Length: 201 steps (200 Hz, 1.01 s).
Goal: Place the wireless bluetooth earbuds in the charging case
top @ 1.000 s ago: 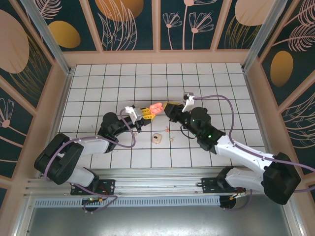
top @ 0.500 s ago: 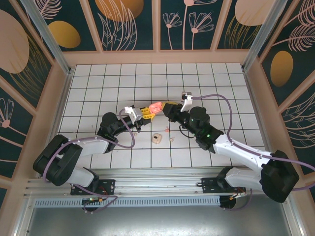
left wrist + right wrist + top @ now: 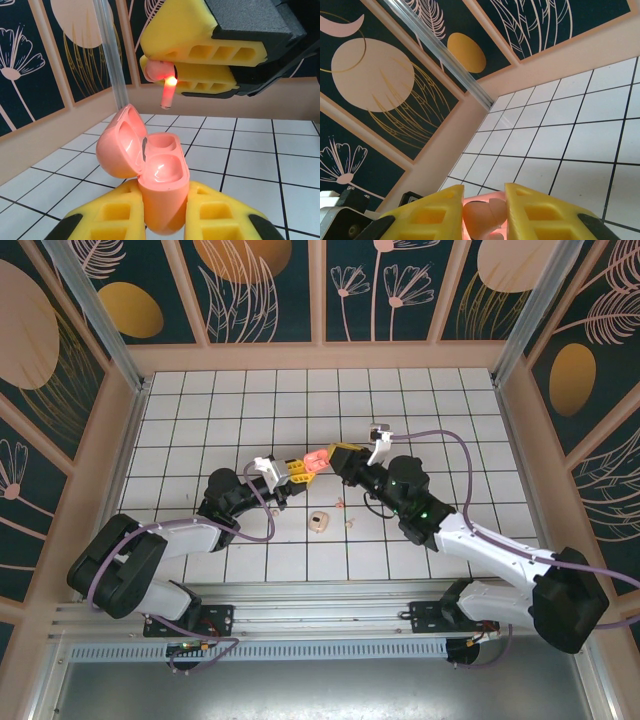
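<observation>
The right claw has crept a little toward the upper left of the overhead view, closing in on the left claw, which has stayed where it was with its load. Nothing lying on the white tiled surface has shifted.

The two claws meet just above the middle of the overhead frame. The left claw is clamped tight on the lower body of the pink charging case, one yellow finger on each side. The case sits upright with its lid swung open toward the left of the left wrist view, and its two hollows face up.

The right claw is closed almost all the way and pinches a pink earbud by its rounded head. In the left wrist view it reaches in from the upper right, and the bud's stem hangs down out of the yellow fingers with a bright orange-red glow partway along it. The stem tip is directly above the open case and clear of it, with a gap between them. In the right wrist view the same bud shows at the bottom centre, wedged between the two finger pads.

Lower in the overhead frame, below the claws, a cream case rests on the surface. Two loose buds lie just to its right, apart from it.
</observation>
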{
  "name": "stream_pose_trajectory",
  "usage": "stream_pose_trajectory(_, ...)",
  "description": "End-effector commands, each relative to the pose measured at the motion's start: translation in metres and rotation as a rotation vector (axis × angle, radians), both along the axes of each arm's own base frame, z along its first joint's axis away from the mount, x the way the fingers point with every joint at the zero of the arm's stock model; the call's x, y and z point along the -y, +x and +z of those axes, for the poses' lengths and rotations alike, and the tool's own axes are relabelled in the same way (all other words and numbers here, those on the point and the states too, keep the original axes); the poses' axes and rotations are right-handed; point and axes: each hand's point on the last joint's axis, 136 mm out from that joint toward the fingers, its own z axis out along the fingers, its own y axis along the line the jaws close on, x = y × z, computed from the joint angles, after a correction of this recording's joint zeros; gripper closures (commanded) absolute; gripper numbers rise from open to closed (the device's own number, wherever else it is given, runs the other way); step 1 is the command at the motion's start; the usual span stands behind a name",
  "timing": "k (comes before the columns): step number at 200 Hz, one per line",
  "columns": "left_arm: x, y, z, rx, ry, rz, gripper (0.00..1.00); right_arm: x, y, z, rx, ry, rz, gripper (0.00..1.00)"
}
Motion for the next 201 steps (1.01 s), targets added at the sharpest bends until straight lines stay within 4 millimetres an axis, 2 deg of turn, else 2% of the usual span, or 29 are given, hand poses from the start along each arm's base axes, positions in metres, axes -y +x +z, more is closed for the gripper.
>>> stream_pose_trajectory(1, 0.000, -0.005, 0.018, 0.060, -0.022, -0.012, 0.95, -0.007, 0.001, 0.018, 0.047, 0.029, 0.013, 0.75)
stream_pose_trajectory(127, -0.002, -0.007, 0.032, 0.090, -0.053, -0.004, 0.95, -0.010, 0.006, -0.004, -0.006, -0.030, 0.009, 0.76)
stream_pose_trajectory(201, -0.002, -0.007, 0.030, 0.098, -0.040, -0.003, 0.95, -0.017, 0.005, -0.018, -0.060, -0.082, 0.029, 0.75)
